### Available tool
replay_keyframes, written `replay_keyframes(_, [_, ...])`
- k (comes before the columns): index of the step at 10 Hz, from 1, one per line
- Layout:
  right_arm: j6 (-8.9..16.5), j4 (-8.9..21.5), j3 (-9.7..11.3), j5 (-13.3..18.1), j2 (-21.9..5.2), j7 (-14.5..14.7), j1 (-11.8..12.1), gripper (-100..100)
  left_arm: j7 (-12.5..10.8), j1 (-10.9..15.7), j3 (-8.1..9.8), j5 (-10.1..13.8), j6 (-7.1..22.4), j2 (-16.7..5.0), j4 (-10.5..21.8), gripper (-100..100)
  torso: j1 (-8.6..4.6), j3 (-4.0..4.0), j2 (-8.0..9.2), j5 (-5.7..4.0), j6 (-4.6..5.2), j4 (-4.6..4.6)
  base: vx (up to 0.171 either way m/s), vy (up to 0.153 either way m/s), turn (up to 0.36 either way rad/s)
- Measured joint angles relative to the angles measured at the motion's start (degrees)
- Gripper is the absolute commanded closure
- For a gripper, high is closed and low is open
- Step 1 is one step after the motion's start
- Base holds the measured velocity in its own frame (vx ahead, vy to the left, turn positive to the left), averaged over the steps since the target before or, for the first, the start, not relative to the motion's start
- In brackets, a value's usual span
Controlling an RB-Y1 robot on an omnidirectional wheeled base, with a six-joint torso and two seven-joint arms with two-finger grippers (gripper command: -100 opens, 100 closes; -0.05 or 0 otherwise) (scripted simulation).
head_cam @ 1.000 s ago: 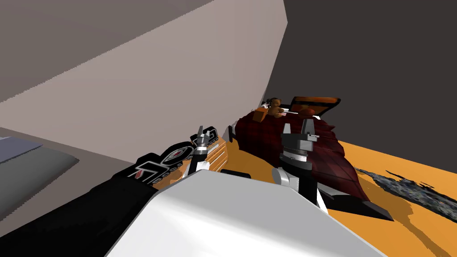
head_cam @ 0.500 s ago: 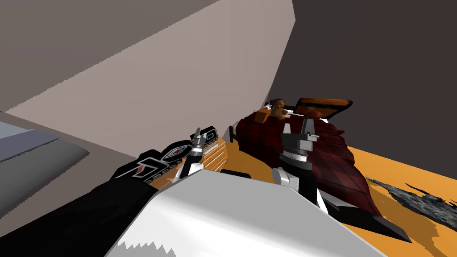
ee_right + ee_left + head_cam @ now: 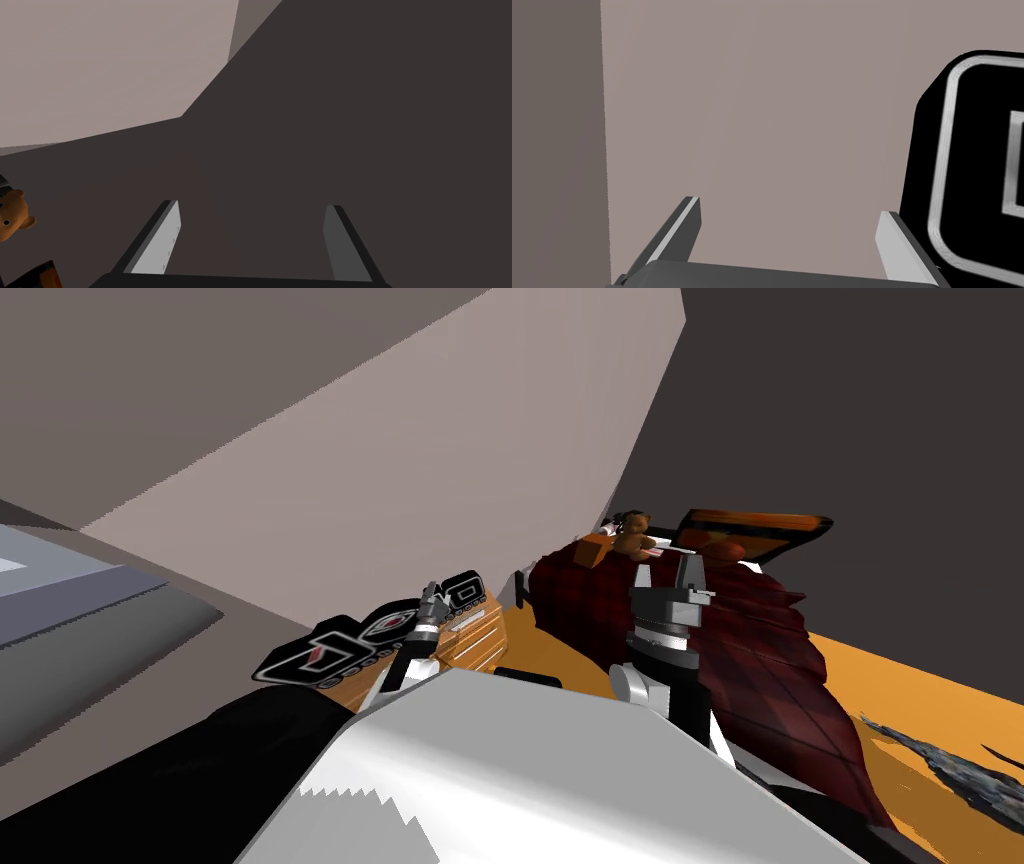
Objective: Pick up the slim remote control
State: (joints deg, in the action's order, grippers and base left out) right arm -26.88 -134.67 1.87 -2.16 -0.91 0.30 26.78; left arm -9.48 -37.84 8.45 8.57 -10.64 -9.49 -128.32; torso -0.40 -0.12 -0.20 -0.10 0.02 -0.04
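Nearest the robot, the right gripper (image 3: 667,570) was raised and pointed upward, in front of a bed. In the right wrist view the right gripper (image 3: 251,205) had its two fingers spread apart with nothing between them.

The left gripper (image 3: 432,591) was held above an orange drawer unit (image 3: 482,635). In the left wrist view the left gripper (image 3: 789,206) also had its fingers spread wide and held nothing. A black flat piece with a grey rounded outline (image 3: 977,150) sat just beside one finger; whether they touched could not be told.

Three such black flat pieces lay in a row on top of the drawer unit: a near one (image 3: 320,656), a middle one (image 3: 395,623) and a far one (image 3: 468,586). The slim remote control appeared to be among them, but which one could not be told. The left gripper was between the middle and far pieces.

Beyond the drawers stood the bed, covered by a dark red checked blanket (image 3: 745,638). A brown teddy bear (image 3: 632,533) (image 3: 12,215) sat near its far end, beside an orange and black headboard (image 3: 750,526). To the right, a dark grey rug (image 3: 950,766) lay on the orange floor (image 3: 900,680). Pale and dark walls met in a corner behind the bed.
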Motion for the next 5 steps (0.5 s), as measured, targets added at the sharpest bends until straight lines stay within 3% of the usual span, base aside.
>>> replay_keyframes(5, [0.0, 0.0, 0.0, 0.0, 0.0, 0.0, 0.0, 0, -3.1, -3.9, 6.92, 6.3, 7.9, -1.0, -0.1, -100, 0.01, -0.02, -0.03, 0.01, -0.03, -0.01, 0.047, -0.104, 0.089])
